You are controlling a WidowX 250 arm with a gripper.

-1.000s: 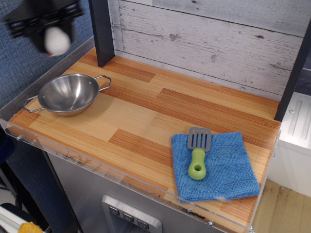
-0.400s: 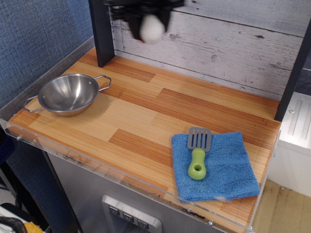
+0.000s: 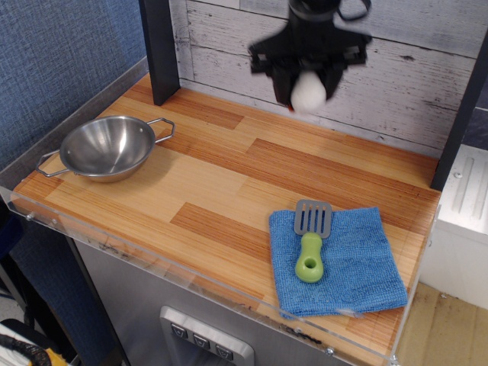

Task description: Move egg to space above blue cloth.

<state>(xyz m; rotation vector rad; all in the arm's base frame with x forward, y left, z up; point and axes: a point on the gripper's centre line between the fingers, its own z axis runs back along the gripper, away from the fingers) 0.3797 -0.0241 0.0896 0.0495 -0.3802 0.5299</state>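
My gripper (image 3: 308, 85) is shut on the white egg (image 3: 309, 91) and holds it in the air near the back wall, well above the wooden counter. The image of the arm is blurred by motion. The blue cloth (image 3: 358, 263) lies flat at the front right of the counter, below and to the right of the egg. A green-handled grey spatula (image 3: 310, 238) lies on the cloth's left part.
A steel bowl (image 3: 107, 147) with two wire handles stands at the left of the counter (image 3: 229, 183). A dark post (image 3: 158, 46) rises at the back left and another at the right edge (image 3: 461, 114). A clear plastic lip runs along the front edge.
The gripper with the egg has swept from the far upper left, above the bowl, rightward along the back wall, and now is a little lower. Bowl, cloth and spatula have not moved.
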